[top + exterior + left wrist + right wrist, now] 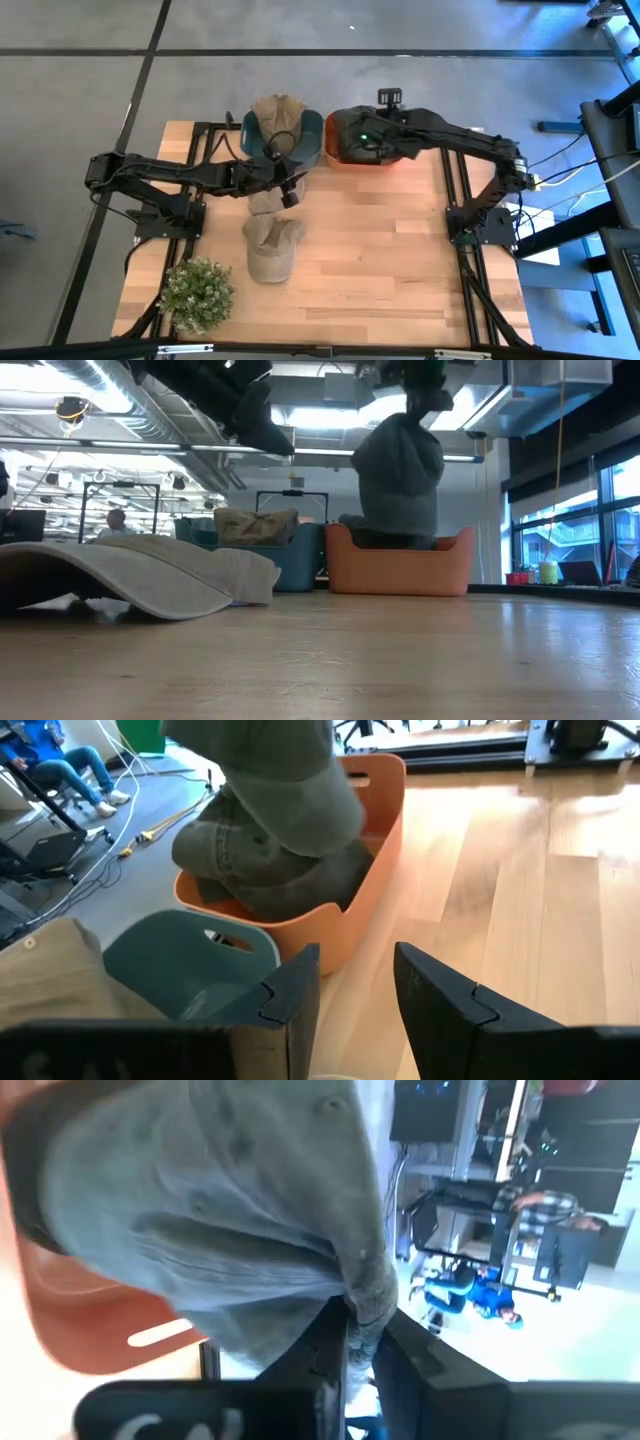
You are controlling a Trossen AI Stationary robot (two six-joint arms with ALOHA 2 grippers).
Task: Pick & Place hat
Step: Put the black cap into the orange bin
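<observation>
A grey hat (400, 470) hangs over the orange bin (400, 572) at the table's far edge, and my right gripper (362, 1330) is shut on it. Darker hats (260, 870) lie inside that bin. A khaki cap (272, 246) rests crown up on the table's middle. My left gripper (355, 990) stands open and holds nothing. It hovers between the khaki cap and the blue bin (283, 136), where a tan hat (278, 110) lies on the rim. My right gripper pinches a bunched fold of the grey hat's cloth (366, 1292) between its two fingers, coming from above and slanting down. The hat hangs slack below the fingers over the orange bin. I cannot tell whether its lower end touches the hats in the bin.
A potted plant (197, 293) stands at the near left corner. The two bins sit side by side at the far edge. Bare wood (400, 260) stretches across the table's right and near parts. People sit in the room beyond the table.
</observation>
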